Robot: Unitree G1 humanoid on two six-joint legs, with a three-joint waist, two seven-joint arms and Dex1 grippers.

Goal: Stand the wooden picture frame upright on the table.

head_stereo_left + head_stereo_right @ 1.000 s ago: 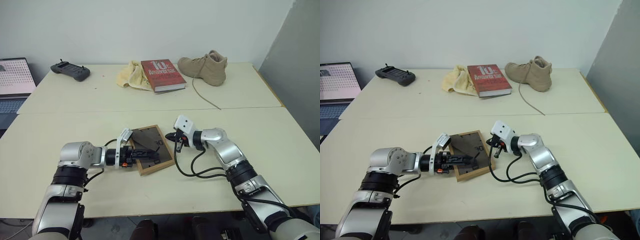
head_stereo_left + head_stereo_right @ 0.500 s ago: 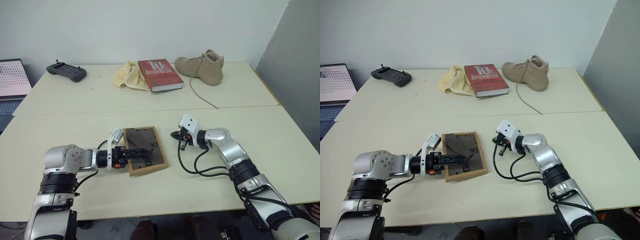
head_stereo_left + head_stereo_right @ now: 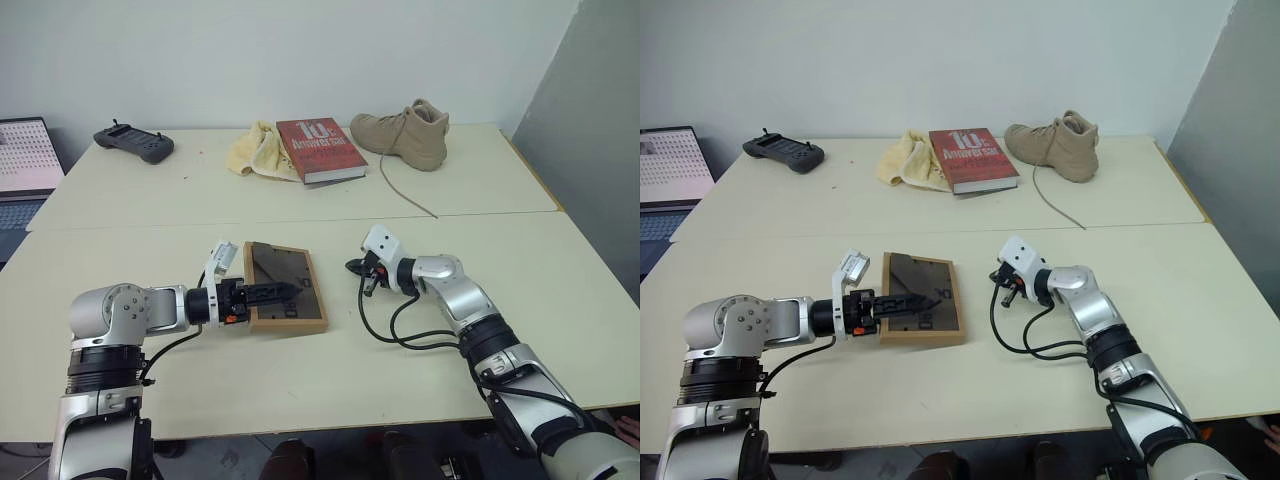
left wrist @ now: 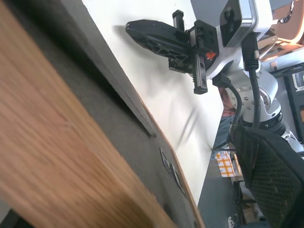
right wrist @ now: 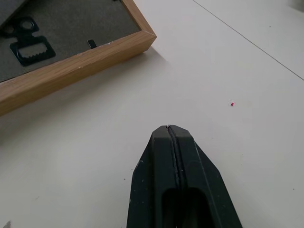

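Reaching over the wooden picture frame [image 3: 285, 288] at its near-left side with my left gripper [image 3: 268, 293], jaws spread wide across the rim, I judge it light, stiff, glass-fronted, fragile. It lies back-up near the table's [image 3: 560, 290] seam, squarer to it than before. My right gripper [image 3: 354, 268] is pinched shut beside it.

Wooden picture frame [image 3: 286, 286] swung square by the left gripper [image 3: 283, 291], now clear of the right gripper [image 3: 352, 267]
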